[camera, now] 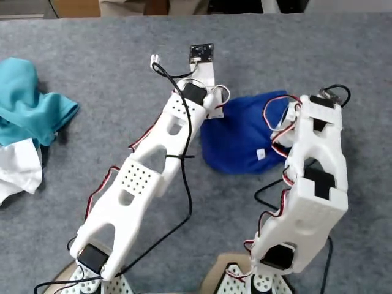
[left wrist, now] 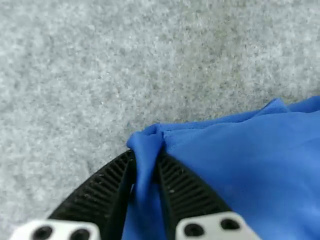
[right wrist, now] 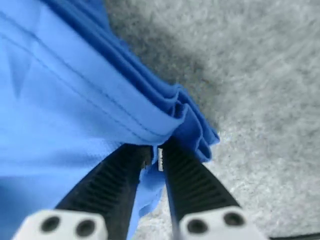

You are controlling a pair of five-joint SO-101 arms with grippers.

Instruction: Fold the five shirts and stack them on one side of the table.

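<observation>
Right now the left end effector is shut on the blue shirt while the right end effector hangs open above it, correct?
Not quite. The right wrist view shows the right end effector shut on a folded edge of the blue shirt, not open above it. The left end effector is shut on it, as you said.

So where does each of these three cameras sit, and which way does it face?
High view: fixed overhead, facing down on the table, left arm, right arm and blue shirt.
Left wrist view: on that wrist, facing along the left pincer, shut on the shirt's corner.
Right wrist view: likewise, facing along the right pincer, shut on a folded edge.
Shared: all three show the blue shirt.
</observation>
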